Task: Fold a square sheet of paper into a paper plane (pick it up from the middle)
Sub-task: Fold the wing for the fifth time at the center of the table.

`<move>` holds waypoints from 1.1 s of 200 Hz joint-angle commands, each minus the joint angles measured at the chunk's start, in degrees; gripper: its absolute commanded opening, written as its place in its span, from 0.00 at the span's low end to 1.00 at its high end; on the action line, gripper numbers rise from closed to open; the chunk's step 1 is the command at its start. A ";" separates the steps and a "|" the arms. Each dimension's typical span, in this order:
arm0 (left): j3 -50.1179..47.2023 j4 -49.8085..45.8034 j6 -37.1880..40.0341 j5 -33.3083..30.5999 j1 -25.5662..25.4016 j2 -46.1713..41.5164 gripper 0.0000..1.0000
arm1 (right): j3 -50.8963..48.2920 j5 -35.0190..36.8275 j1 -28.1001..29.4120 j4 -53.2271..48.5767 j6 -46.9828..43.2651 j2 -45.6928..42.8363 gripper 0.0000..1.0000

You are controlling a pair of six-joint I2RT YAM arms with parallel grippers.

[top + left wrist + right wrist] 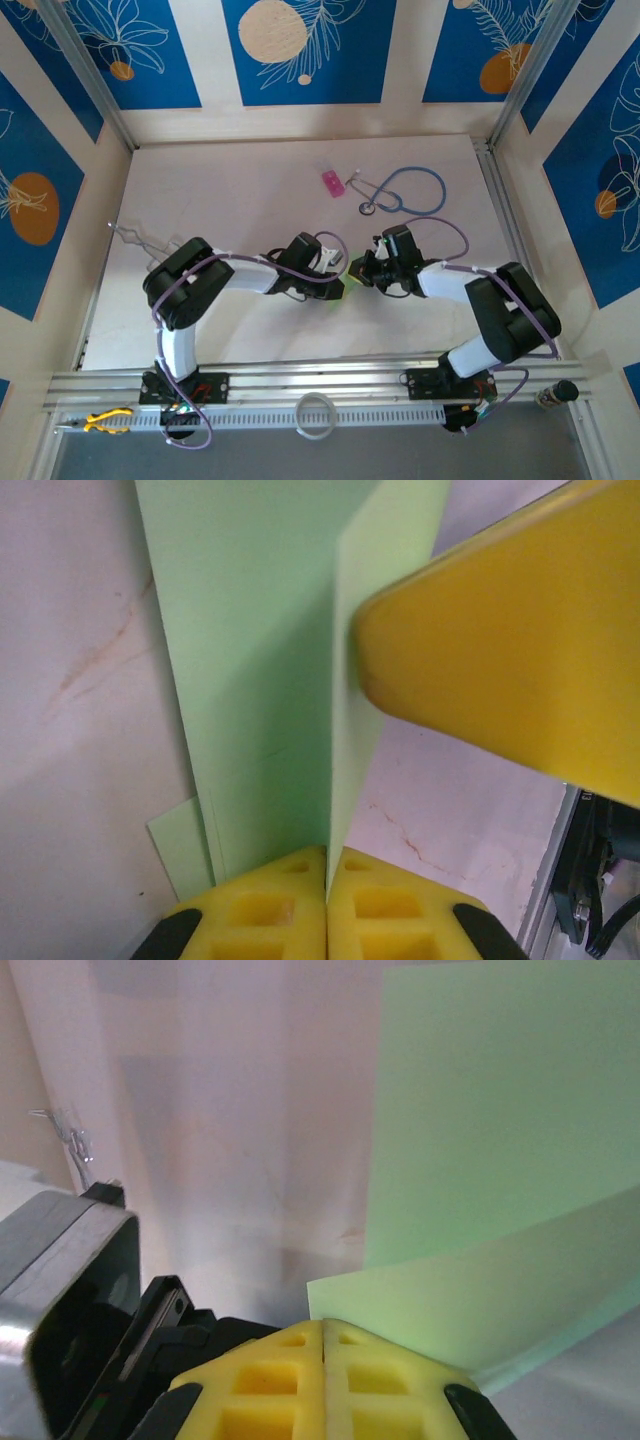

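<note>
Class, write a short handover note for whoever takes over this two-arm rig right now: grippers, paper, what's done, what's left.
Left gripper: shut on the light-green creased paper sheet, pinching it at an edge.
Right gripper: shut, apparently pinching a flap of the same sheet.
Sheet: held between both grippers at the middle of the white table. The small pink block and blue stethoscope lie farther back, apart from it.
Done: sheet picked up, at least one fold visible.
Left: the remaining folds; no pointed plane shape visible yet.
</note>
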 commanded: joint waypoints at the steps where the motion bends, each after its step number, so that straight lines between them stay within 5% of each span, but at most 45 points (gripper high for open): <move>1: 0.31 -2.66 0.39 0.37 0.32 2.07 0.11 | 1.10 1.72 0.30 0.62 0.95 1.31 0.02; 66: -1.27 0.59 0.62 2.10 0.54 0.38 0.16 | 0.19 4.22 -0.36 -1.00 1.00 1.83 0.02; 133: -3.75 3.65 -0.30 2.26 0.54 1.17 0.00 | 0.68 3.51 -0.57 -0.95 0.72 3.02 0.02; 220: -4.93 3.66 -2.14 2.67 0.54 3.79 0.00 | -4.12 4.48 -3.73 -4.46 -2.01 -8.92 0.11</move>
